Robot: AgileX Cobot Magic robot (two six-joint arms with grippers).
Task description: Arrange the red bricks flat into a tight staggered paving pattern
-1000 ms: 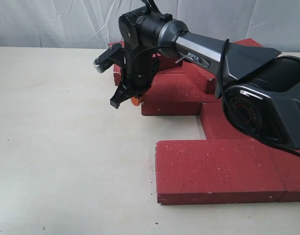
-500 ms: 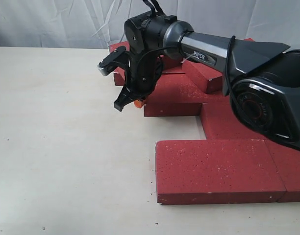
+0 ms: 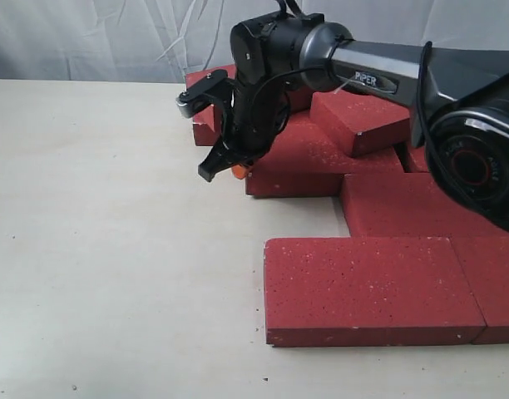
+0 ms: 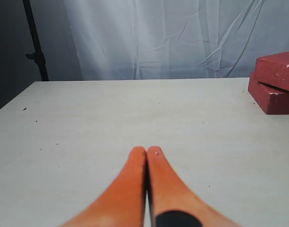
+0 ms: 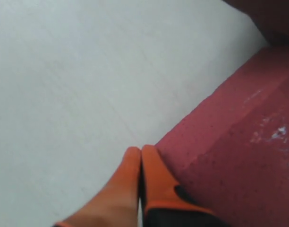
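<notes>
**A:** What fills most of the scene?
**B:** The pale table. The red bricks lie flat on its right side in stepped rows, and the nearest ones sit edge to edge.
**A:** All flat?
**B:** No. At the back a tilted brick rests across others.
**A:** And the arms?
**B:** The right arm reaches over the pile. The right gripper hangs just beside a brick's corner, its orange fingers pressed together on nothing.
**A:** The other one?
**B:** The left gripper is over bare table, well apart from the bricks. Its fingers are also closed and empty.
</notes>
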